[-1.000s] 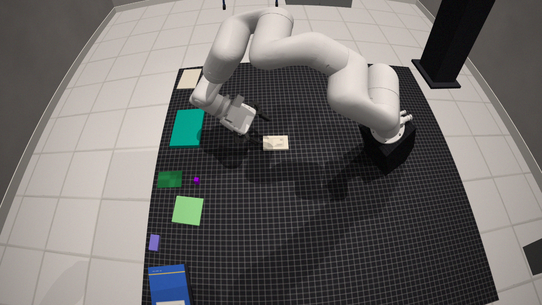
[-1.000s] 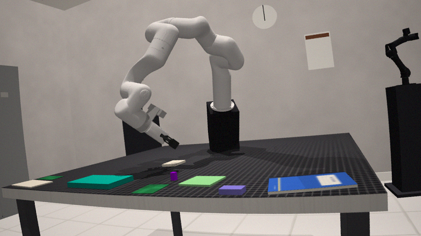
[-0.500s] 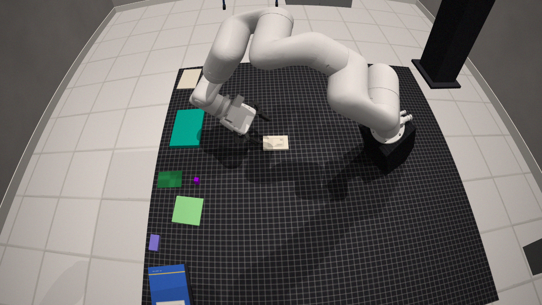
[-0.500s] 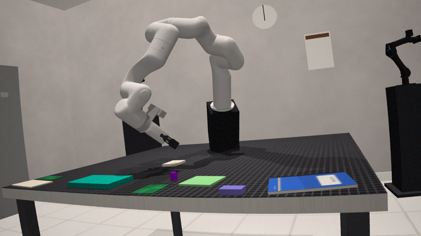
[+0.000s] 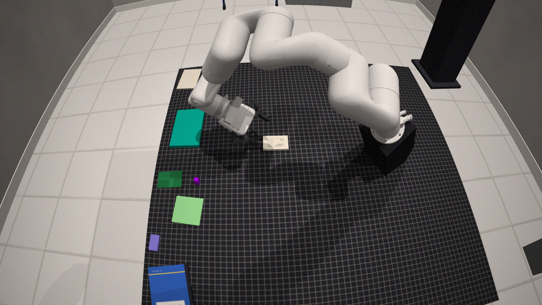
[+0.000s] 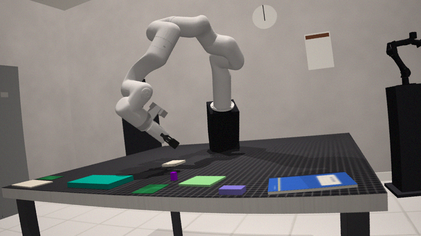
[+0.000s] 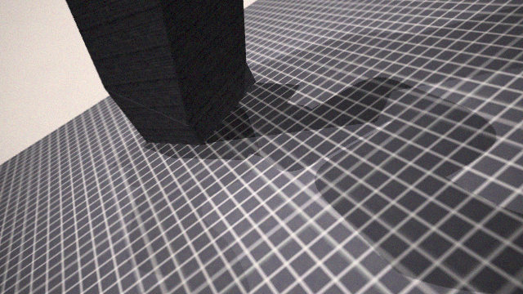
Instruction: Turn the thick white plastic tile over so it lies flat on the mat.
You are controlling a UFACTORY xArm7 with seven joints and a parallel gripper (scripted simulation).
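The thick white tile (image 5: pixel 275 142) lies flat on the black grid mat (image 5: pixel 303 189) near its middle, left of the arm's base; it also shows in the exterior view (image 6: pixel 173 163). My gripper (image 5: pixel 253 125) is open and empty. It hangs above the mat just left of the tile, tilted, and does not touch it; in the exterior view the gripper (image 6: pixel 170 142) is well above the table. The wrist view shows only the mat and the black pedestal (image 7: pixel 172 69) of the arm's base; neither the tile nor the fingers show there.
A teal slab (image 5: pixel 186 128) lies just left of the gripper. A cream tile (image 5: pixel 189 79), a dark green tile (image 5: pixel 170 179), a small purple cube (image 5: pixel 196 180), a light green tile (image 5: pixel 187 210), a violet block (image 5: pixel 154 242) and a blue book (image 5: pixel 168 284) line the mat's left side.
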